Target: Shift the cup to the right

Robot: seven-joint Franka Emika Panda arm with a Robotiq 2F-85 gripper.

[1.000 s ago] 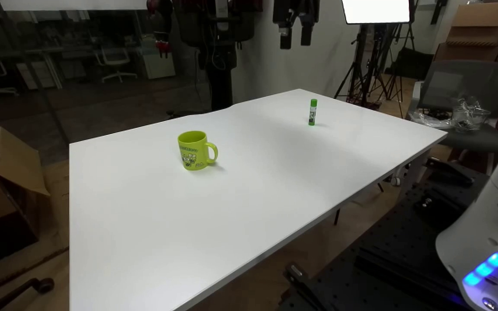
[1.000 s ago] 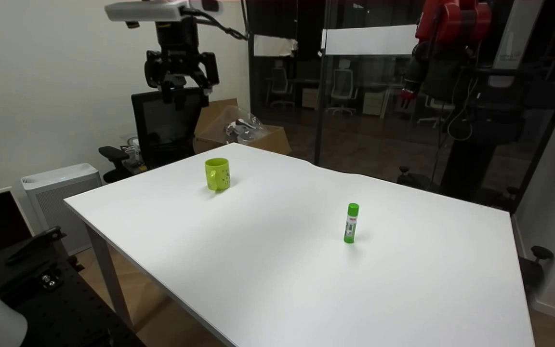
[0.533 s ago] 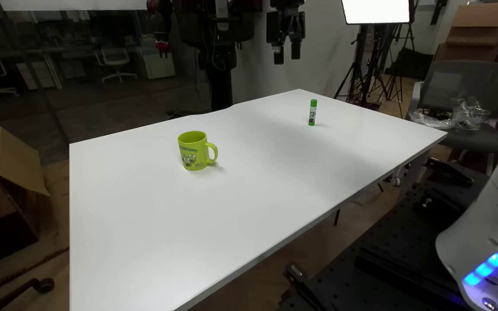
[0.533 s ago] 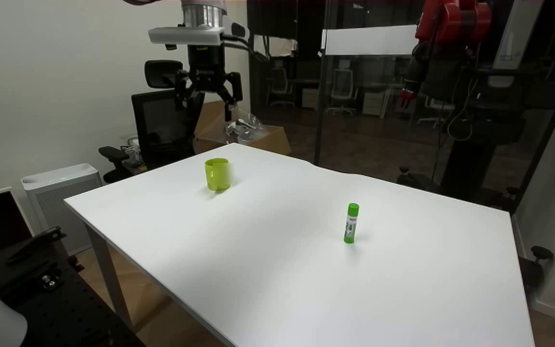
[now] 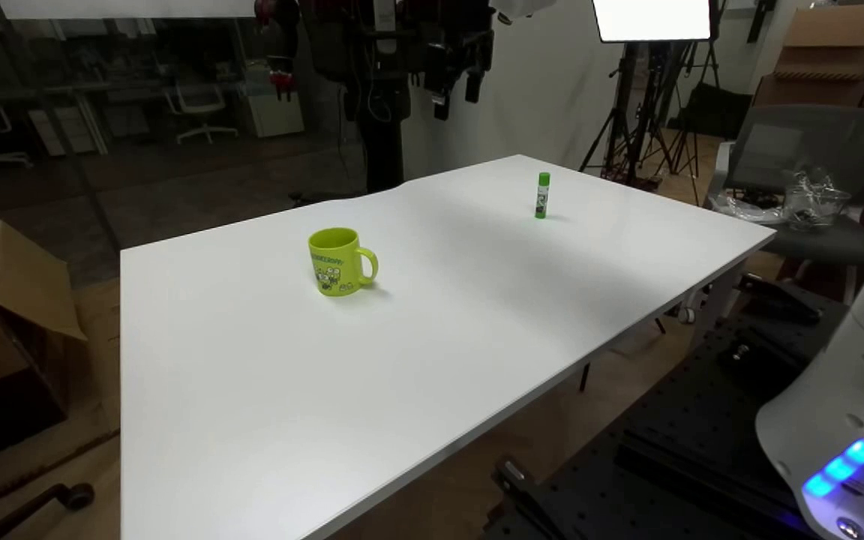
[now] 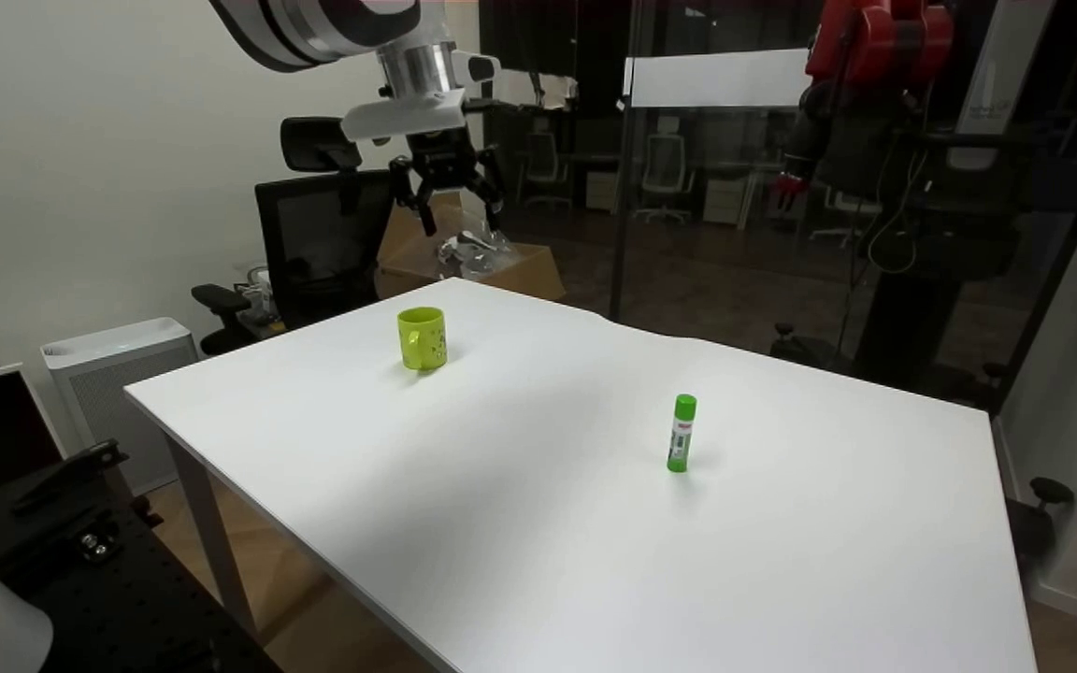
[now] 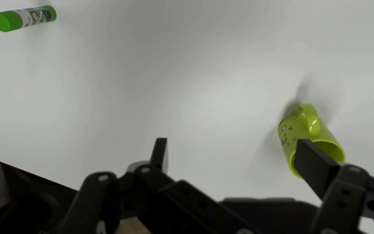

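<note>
Fingers [image 7: 315, 168]: spread wide, gripping nothing, positioned higher than the cup [image 5: 336, 264] and apart from it; the wide gap presumably serves to admit the cup's body or rim. Cup: upright on the table [image 5: 402, 390], clear of the fingers; shift judged not yet begun. Green stick [image 6: 681, 436]: upright, well apart from the cup, probably leaving room for a grasp.

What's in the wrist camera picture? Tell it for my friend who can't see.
A lime mug on a white table, partly hidden behind the open end effector. A green-and-white stick stands at top left.
</note>
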